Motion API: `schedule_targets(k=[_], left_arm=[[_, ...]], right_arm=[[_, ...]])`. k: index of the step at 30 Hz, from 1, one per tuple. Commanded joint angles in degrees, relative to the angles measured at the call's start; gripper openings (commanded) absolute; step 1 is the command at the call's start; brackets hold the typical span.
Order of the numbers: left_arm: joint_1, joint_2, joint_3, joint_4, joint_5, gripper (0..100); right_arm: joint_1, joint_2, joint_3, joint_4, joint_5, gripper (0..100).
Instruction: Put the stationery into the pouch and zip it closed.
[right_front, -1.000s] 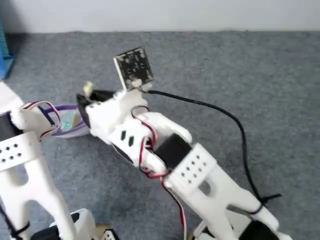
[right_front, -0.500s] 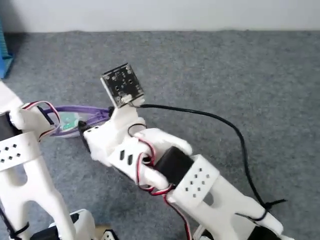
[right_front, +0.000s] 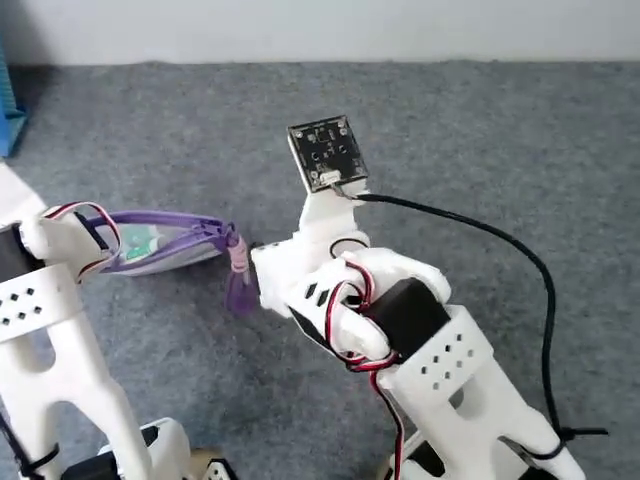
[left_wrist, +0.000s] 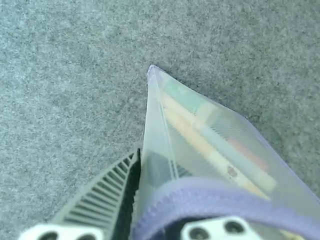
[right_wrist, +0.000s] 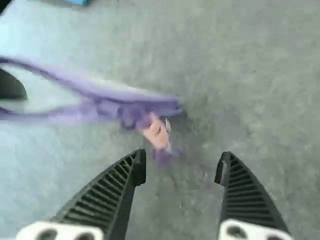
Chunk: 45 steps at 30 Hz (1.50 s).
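Pouch (right_front: 165, 245): you have it held up above the grey table (right_front: 480, 130) between your two arms. It is clear-walled, with a purple zip band along its upper edge.
Stationery (left_wrist: 200, 142): inside the pouch. Through the clear wall you can make out a long yellow pen, a green piece beside it and something orange. Finer detail you cannot tell.
Zip pull (right_front: 238, 258): pink, at the end of the pouch that faces your right arm. A purple tassel (right_front: 240, 293) hangs from it above the table.
Zip: you cannot tell whether it is closed along its whole length.
Left gripper (left_wrist: 145, 175): clamped on the pouch at the end away from the pull. Its ribbed finger (left_wrist: 100, 200) lies flat against the clear wall, and the purple band crosses close in front of the wrist camera.
Right gripper (right_wrist: 182, 162): fingers wide apart, with nothing between them. It is well above the table, with the pull and tassel just beyond the fingertips, in line with the gap and not touching.
Right arm (right_front: 400, 320): just beside the pull end of the pouch. Its camera board (right_front: 325, 153) faces upward, and a black cable (right_front: 480, 235) runs back from it.
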Motion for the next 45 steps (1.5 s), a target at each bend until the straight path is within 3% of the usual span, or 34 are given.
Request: schedule_targets(k=[1,7,14,26,34,43,45], left_arm=[[-0.09,-2.46,-0.31,0.88,-0.53,1],[-0.09,-2.46,-0.22,0.88,-0.53,1],[-0.09,-2.46,-0.22,0.88,-0.53,1],[-0.09,-2.46,-0.22,0.88,-0.53,1],[-0.09,-2.46,0.66,0.88,-0.53,1],[-0.09,-2.55,2.24,0.88,-0.53,1],[-0.09,-2.55,2.24,0.88,-0.53,1]], right_arm=[[-3.03,-2.15,5.19,-4.35,4.31,21.9],[-6.2,-1.71,14.42,-20.0,8.18,21.7],[-3.12,-1.71,24.35,-34.15,14.33,21.7],[-2.95,-1.54,26.37,-39.34,15.56,21.5],[-2.95,1.98,26.11,-42.77,18.02,6.6],[-1.36,1.98,26.37,-42.42,18.11,4.8],[-0.75,1.8,25.93,-40.84,18.11,0.6]])
